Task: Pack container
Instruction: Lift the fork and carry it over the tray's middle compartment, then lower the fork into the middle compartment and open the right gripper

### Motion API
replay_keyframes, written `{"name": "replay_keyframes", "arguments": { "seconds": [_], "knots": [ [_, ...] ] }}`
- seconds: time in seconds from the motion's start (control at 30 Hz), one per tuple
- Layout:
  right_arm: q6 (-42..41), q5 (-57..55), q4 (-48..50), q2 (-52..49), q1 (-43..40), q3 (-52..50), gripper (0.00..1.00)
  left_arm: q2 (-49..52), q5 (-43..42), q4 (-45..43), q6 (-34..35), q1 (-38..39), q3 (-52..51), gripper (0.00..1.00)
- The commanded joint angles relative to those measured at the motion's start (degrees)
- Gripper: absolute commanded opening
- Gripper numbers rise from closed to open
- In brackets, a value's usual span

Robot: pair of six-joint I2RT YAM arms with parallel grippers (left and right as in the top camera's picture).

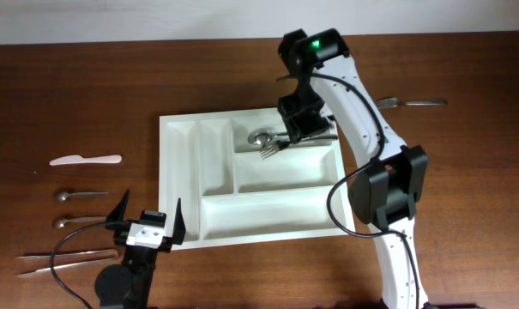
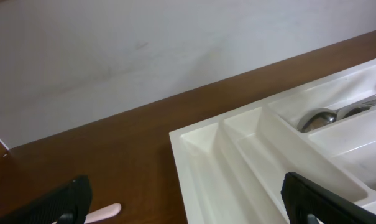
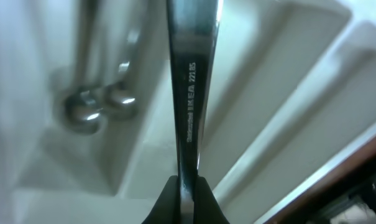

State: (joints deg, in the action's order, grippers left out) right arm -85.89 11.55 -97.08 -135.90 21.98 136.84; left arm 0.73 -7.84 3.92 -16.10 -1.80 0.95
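So the right gripper [image 1: 304,127] was clamped on a fork [image 1: 270,151], right over the far-right compartment of the container [image 1: 268,219] mid-table, beside a spoon [image 1: 259,137]. The left gripper [image 1: 147,225] hung spread wide by its near-left corner.

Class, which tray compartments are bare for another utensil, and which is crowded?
Bare: two narrow slots by the container's left wall, the middle wide compartment, the long front one. Crowded: far compartment, with spoon, fork and right gripper.
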Motion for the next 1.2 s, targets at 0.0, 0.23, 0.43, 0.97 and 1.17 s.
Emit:
{"name": "replay_keyframes", "arguments": {
  "seconds": [0.0,0.23,0.43,0.97,1.17],
  "knots": [
    [-10.2,1.8,-0.3,1.9,1.5,-3.7,0.08,-0.4,0.6,-0.1,0.2,-0.3,-0.5,0.99],
    [-13.6,1.9,-0.3,1.9,3.5,-7.1,0.13,-0.4,0.6,-0.1,0.2,-0.3,-0.5,0.99],
    [-12.3,-1.0,0.4,1.9,4.0,-8.0,0.16,-0.4,0.6,-0.1,0.2,-0.3,-0.5,0.99],
    [42.7,-10.6,14.1,1.9,-21.2,1.2,0.99,-0.4,0.6,-0.1,0.2,-0.3,-0.5,0.99],
    [44.8,-8.8,16.1,1.7,-33.9,1.2,0.99,-0.4,0.6,0.0,0.2,-0.3,-0.5,0.99]
  ]
}}
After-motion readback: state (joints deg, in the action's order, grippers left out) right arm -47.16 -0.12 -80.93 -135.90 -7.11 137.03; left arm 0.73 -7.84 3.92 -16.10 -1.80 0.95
